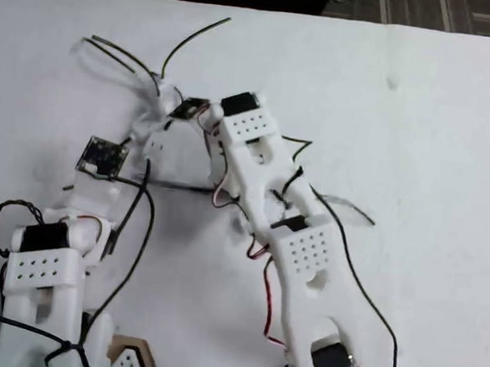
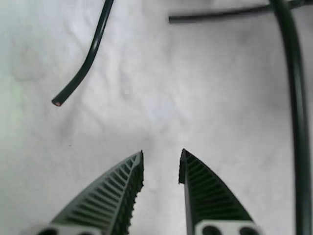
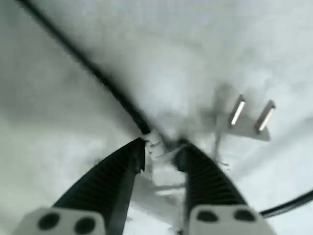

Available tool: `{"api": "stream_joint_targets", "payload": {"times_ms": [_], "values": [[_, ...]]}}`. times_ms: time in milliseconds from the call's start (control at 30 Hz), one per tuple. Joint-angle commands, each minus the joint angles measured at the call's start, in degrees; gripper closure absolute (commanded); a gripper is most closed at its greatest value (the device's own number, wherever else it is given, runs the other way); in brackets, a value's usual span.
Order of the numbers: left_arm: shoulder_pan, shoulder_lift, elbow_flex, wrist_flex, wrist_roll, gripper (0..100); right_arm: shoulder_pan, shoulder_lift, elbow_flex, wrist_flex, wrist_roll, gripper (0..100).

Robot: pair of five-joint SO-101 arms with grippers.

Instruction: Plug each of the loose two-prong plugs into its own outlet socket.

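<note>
Grip first: the right fingers (image 3: 120, 176) are pinched on a pale piece (image 3: 162, 161) exactly where a black cord (image 3: 88, 65) ends. I judge that they hold a plug by its back, leaving the front free to be pushed home, though blur keeps me from being sure. Just beside their tips lies a plug (image 3: 250, 129) with its two prongs (image 3: 238, 111) bare and pointing away over the bench (image 3: 58, 132); whether it is one body with the pale piece I cannot tell. The left fingers (image 2: 120, 191) stand apart with nothing between them, low over bare bench, likely waiting to steady or fetch something. A cut wire end (image 2: 57, 101) lies beyond their tips, well apart. From above, the right arm (image 1: 308, 250) stretches across to meet the left arm (image 1: 42, 264) at a pale cluster (image 1: 150, 131) amid thin wires (image 1: 194, 33). Which part of that cluster, if any, is a socket I cannot tell. No plug looks seated yet.
</note>
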Motion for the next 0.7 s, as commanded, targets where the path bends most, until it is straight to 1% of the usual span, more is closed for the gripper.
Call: {"api": "stream_joint_targets", "payload": {"times_ms": [0, 267, 367, 500, 667], "values": [[0.3, -1.1, -0.3, -0.4, 0.0, 87, -2.6, -2.9, -1.5, 1.1, -0.4, 98.4], [0.3, -1.1, -0.3, -0.4, 0.0, 87, -2.3, -18.3, -1.0, 1.3, -0.6, 98.1], [0.3, -1.1, -0.3, -0.4, 0.0, 87, -1.4, -24.1, 1.9, 1.5, -0.6, 98.1], [0.3, -1.1, -0.3, -0.4, 0.0, 87, -0.7, -33.5, 11.3, 1.5, -0.6, 98.1], [0.3, -1.1, -0.3, -0.4, 0.0, 87, 1.3, -47.6, 28.7, 1.3, -0.6, 98.1]]}}
